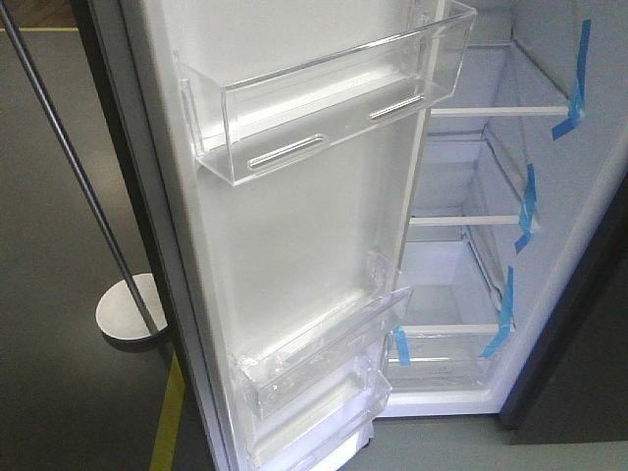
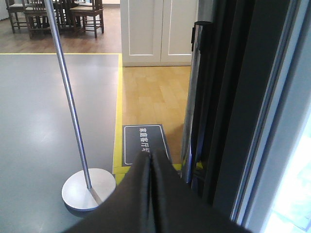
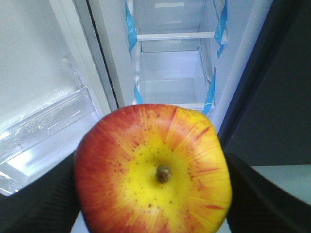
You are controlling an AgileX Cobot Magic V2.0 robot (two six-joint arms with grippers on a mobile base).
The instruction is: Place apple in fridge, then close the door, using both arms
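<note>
Left wrist view first: my left pincer (image 2: pixel 149 160) is pinched narrow, fingers together with nothing between them, above the floor near a round-based metal stand (image 2: pixel 88 194). Moving right, the door (image 1: pixel 294 255) stands open, its white lining and clear bins (image 1: pixel 324 108) facing me. Beyond it is the fridge (image 1: pixel 461 285), with white shelves and blue tape (image 1: pixel 527 208). On the right wrist view, my right pincer (image 3: pixel 151 165) clamps the apple (image 3: pixel 153 145) from both sides. Its red-orange skin streaks into a speckled yellow patch around a short brown stem. It is held facing the open fridge, not yet inside.
</note>
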